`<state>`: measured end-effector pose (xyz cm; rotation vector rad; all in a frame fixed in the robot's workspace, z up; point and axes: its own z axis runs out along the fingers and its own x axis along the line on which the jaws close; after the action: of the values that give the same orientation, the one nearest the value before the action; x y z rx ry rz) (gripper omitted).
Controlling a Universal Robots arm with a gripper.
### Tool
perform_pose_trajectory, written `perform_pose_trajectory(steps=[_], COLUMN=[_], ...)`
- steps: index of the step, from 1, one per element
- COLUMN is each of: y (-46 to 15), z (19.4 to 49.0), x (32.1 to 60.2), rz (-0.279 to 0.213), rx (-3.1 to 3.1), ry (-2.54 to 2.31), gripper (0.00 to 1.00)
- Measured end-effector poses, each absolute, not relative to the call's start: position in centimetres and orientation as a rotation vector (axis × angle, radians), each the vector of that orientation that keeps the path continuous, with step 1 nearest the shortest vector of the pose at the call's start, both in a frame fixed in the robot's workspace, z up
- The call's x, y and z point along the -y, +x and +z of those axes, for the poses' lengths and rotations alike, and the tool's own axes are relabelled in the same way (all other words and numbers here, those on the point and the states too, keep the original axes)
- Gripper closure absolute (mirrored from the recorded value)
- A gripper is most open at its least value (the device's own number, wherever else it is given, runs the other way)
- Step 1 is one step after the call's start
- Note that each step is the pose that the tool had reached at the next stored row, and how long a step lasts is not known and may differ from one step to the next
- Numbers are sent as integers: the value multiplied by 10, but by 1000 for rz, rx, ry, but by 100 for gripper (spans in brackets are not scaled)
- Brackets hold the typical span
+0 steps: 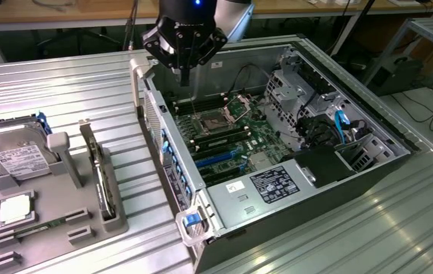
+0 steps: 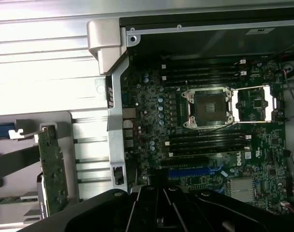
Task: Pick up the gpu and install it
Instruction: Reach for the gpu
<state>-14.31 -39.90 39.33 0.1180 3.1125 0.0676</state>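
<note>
Exterior view: gripper hangs over the far left corner of the open computer case, claw pinched narrow, holding nothing.
Wrist view: fingers sit above the motherboard, close to the case's rear wall.
Task thing: gpu stands on edge in a slot of the grey holder at the exterior view's left, well apart from the gripper.
Neighbours: hard drive and CPU chip share that holder, near the card.
Target guess: blue expansion slot on the board.
Risk, grasp: card is thin and upright; an off-centre pinch likely tilts or jams it in its slot.
Risk, mix-up: the hard drive is of similar length and could be grabbed instead.
Risk, transit: case wall and handle lie between holder and board; a low carry could clip them.
Risk, seating: a skewed card may miss the slot or hit the open CPU socket.
</note>
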Motion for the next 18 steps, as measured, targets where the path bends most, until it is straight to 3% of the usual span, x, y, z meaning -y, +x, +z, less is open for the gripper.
perform_pose_trajectory(steps=[18], y=[-151], z=[393], x=[399], rz=[68], rx=[-3112], ry=[118], gripper=[89])
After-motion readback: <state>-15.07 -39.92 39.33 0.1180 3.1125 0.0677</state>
